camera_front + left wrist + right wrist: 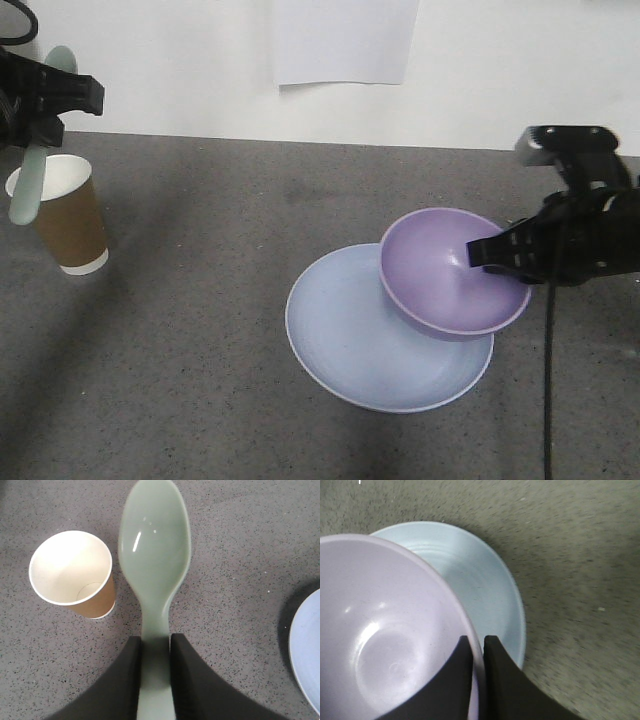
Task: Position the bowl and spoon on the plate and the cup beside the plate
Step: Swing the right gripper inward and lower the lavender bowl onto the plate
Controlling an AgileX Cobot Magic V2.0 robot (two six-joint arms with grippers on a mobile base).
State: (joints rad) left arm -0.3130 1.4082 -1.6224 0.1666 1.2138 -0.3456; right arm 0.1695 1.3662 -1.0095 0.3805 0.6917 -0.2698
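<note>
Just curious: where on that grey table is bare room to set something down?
Between the tall brown paper cup and the round pale blue plate, and along the near edge. Crowded: the plate's right side, under the purple plastic bowl.

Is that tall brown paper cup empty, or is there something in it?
Empty. The left wrist view looks down into the tall brown paper cup and shows only its bare white inside and bottom.

Surface: dark grey speckled tabletop (200, 360), matte, soft shadow across its left side. Behind it: plain white wall (150, 70). White paper sheet (340, 40) flat on the wall, upper centre, its lower edge above the tabletop's far edge.
</note>
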